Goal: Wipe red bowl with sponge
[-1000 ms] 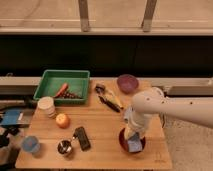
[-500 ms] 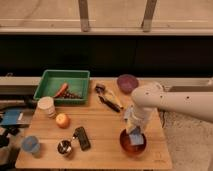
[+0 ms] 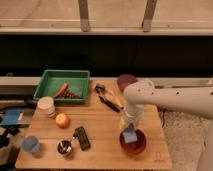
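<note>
Camera view looks down on a wooden table (image 3: 102, 127) with the robot's white arm (image 3: 170, 97) reaching in from the right and bending down toward the table's front right part. The gripper (image 3: 129, 130) points down into the red bowl (image 3: 140, 147), its fingers closed on the sponge (image 3: 131, 136). The sponge is a small blue block that sits inside the bowl toward its left rim, right under the gripper. The red bowl stands near the front right corner of the table.

Behind the arm, at the far edge, is the purple bowl (image 3: 126, 80), partly hidden by the arm. To its left lie some dark and yellowish things (image 3: 107, 96) that I cannot make out. A green tray (image 3: 47, 90) sits at the far left with an orange-red thing (image 3: 61, 90) in it. In front of the tray stands a white cup (image 3: 46, 106), and just beside that an orange fruit (image 3: 62, 120). Nearer the front edge are a black remote-like thing (image 3: 82, 138), a small metal cup (image 3: 64, 148) and a blue cup (image 3: 30, 145).

A small dark mark (image 3: 159, 161) near the table's front right corner is too small to read, and any labels on the other things are too small to tell.
</note>
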